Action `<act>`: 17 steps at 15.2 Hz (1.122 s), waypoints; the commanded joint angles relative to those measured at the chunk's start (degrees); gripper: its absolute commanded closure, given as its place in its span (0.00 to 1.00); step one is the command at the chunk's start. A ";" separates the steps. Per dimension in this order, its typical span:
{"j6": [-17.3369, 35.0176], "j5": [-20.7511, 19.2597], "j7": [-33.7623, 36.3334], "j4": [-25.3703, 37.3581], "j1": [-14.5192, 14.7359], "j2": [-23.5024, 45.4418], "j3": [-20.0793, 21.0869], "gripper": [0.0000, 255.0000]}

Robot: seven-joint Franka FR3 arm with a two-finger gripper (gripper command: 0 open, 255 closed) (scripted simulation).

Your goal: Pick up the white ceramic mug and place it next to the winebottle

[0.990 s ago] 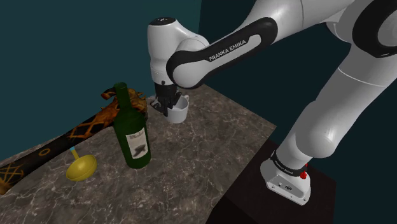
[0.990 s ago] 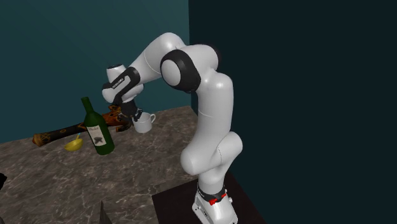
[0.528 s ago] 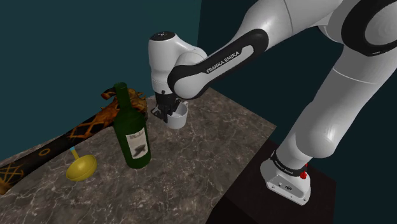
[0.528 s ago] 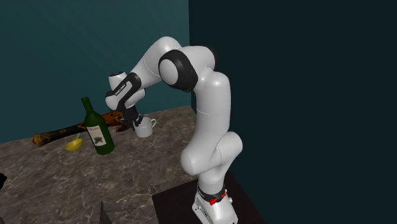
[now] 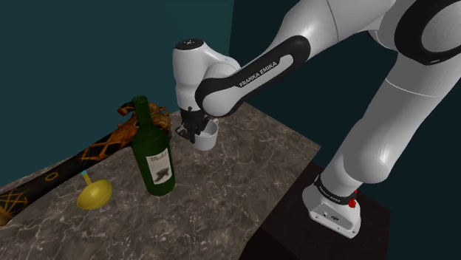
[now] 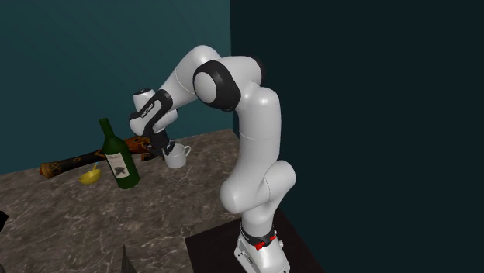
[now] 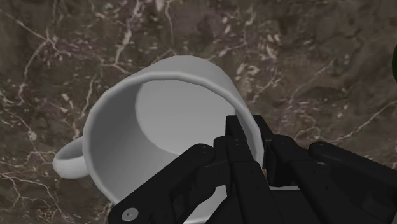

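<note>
My gripper [image 5: 193, 135] is shut on the rim of the white mug [image 5: 206, 137], one finger inside the cup and one outside. The mug is held tilted just over the dark marbled tabletop [image 5: 222, 192]; I cannot tell whether its base touches. In the wrist view the mug [image 7: 159, 121] opens toward the camera, its handle on the side away from the gripper [image 7: 251, 137]. The green wine bottle [image 5: 153, 159] stands upright a short way off, toward the shoulder view's left. From the second exterior view the mug [image 6: 177, 155] hangs to the right of the bottle [image 6: 120, 160], under the gripper [image 6: 165, 149].
A small yellow goblet [image 5: 94, 194] lies beside the bottle, toward the shoulder view's left. A long brown patterned object [image 5: 81, 156] stretches along the table's far side behind the bottle. The table ends at the stand [image 5: 325, 229] in the lower right.
The gripper has carried the mug slightly lower, almost straight down, over the first half second. Since then it has hardly moved.
</note>
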 commanded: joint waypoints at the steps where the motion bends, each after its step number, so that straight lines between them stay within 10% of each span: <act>1: 0.01 0.00 0.00 0.00 0.00 0.00 0.00 0.00; 17: -6.85 2.83 -1.96 3.19 -0.03 -4.21 0.30 0.00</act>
